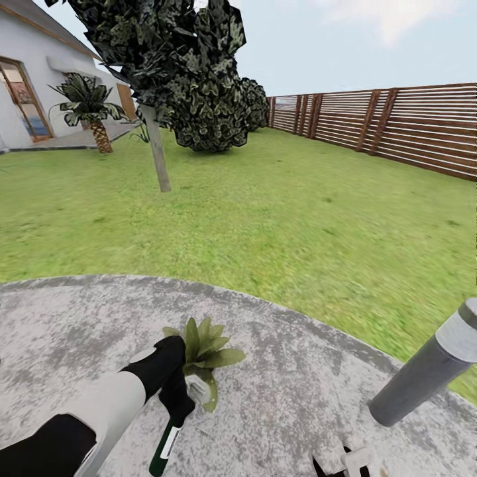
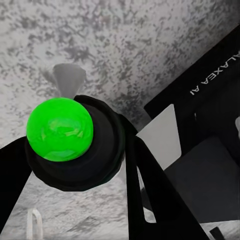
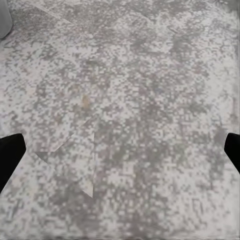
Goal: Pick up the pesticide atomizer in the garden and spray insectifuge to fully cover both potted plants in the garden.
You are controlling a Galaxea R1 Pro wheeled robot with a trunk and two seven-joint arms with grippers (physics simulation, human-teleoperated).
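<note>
One potted plant (image 1: 207, 349), a low rosette of pointed green leaves, stands on the grey speckled paving (image 1: 298, 377) of the garden. My left gripper (image 1: 177, 396) is right against its near left side, shut on the pesticide atomizer (image 1: 164, 445), a dark green bottle with a white label that slants down toward me. In the left wrist view the atomizer's bright green round cap (image 2: 60, 129) sits on a black collar between my black fingers (image 2: 150, 195). My right gripper (image 3: 120, 150) is open over bare paving, with only its fingertips (image 3: 10, 152) showing.
A grey cylindrical post (image 1: 427, 374) leans up from the paving at the right. Beyond the paving lies lawn (image 1: 285, 212), with a thin tree trunk (image 1: 158, 159), a big dark bush (image 1: 212, 112), a palm (image 1: 93, 109) by the house, and a brown slat fence (image 1: 397, 126).
</note>
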